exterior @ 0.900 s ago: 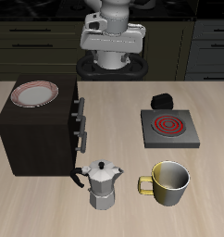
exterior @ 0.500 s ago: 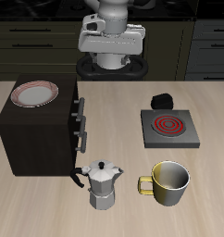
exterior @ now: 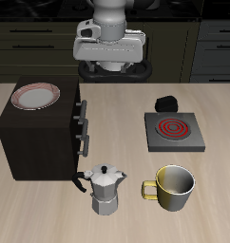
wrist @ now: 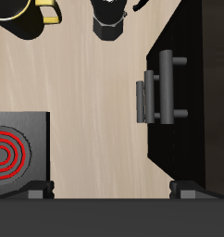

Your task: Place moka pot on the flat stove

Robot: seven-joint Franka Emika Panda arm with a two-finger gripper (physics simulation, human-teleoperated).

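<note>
Near the front edge — faceted silver moka pot point(exterior: 106, 189), upright.

Both views are evenly and softly lit, as simulator renders, with no single strong lamp visible. The counter point(exterior: 31, 214) looks bright and pale, while the background behind the robot is dim and nearly black. No cast shadow shows under the moka pot point(exterior: 105, 189) or beside the dark cabinet point(exterior: 36, 138). The brass mug point(exterior: 174, 187) shows mild highlights on its rim. The pictures are small and slightly coarse, without motion blur or edge distortion.
</note>
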